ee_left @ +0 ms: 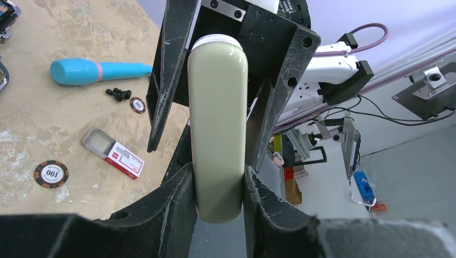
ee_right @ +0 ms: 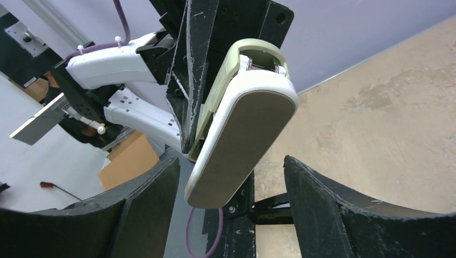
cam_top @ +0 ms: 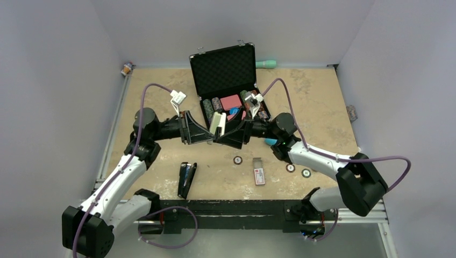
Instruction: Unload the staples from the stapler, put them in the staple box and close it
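Observation:
The black stapler (cam_top: 186, 180) lies on the table near the front left, apart from both grippers. My left gripper (cam_top: 211, 132) is shut on a second, pale green and white stapler (cam_top: 217, 123) and holds it on its side in the air over the table's middle. In the left wrist view both fingers press this stapler's sides (ee_left: 218, 123) at the left gripper (ee_left: 218, 171). My right gripper (ee_right: 230, 160) is open, its fingers on either side of the pale stapler's white base (ee_right: 242, 134) without touching it. It meets the left gripper tip to tip (cam_top: 225, 134).
A small red-and-white box (cam_top: 259, 174) lies open at the front middle, also in the left wrist view (ee_left: 121, 158). Poker chips (cam_top: 237, 159) are scattered nearby. An open black case (cam_top: 223, 67) stands at the back. A blue marker (ee_left: 99, 71) lies by the right arm.

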Controlling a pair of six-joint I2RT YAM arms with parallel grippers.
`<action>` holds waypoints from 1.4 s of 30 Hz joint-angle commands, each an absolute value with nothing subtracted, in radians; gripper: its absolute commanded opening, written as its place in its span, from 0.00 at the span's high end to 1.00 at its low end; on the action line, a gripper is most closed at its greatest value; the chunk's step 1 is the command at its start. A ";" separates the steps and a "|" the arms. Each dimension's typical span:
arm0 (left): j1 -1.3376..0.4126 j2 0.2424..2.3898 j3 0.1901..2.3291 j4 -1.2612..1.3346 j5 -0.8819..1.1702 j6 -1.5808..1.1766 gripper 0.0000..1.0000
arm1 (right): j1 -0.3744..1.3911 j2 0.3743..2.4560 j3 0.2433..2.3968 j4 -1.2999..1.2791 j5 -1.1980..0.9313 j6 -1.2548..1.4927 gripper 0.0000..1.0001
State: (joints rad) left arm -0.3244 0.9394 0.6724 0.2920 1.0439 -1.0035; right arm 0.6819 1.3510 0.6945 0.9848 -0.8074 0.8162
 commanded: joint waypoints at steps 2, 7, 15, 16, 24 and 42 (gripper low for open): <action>-0.337 0.925 0.666 0.375 1.031 -1.003 1.00 | 0.707 1.358 0.745 1.033 -0.812 0.822 0.32; -0.337 0.924 0.661 0.369 1.022 -0.995 1.00 | 0.718 1.377 0.748 1.035 -0.810 0.822 0.63; -0.337 0.909 0.660 0.305 1.010 -0.948 1.00 | 0.719 1.365 0.742 0.989 -0.795 0.805 1.00; -0.337 0.906 0.660 0.290 1.005 -0.938 1.00 | 0.718 1.361 0.742 0.977 -0.792 0.799 1.00; -0.337 0.863 0.704 -0.046 0.866 -0.771 0.33 | 0.719 1.332 0.771 0.675 -0.677 0.729 1.00; -0.364 0.746 0.527 -0.342 0.508 -0.712 0.89 | 0.818 1.477 1.021 -0.139 -0.230 0.762 1.00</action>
State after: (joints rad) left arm -0.3431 0.7776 0.5915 -0.3408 0.5652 -0.6765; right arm 0.8097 1.4349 0.9585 -0.0162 -0.2897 0.7139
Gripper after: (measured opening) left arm 0.234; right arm 0.357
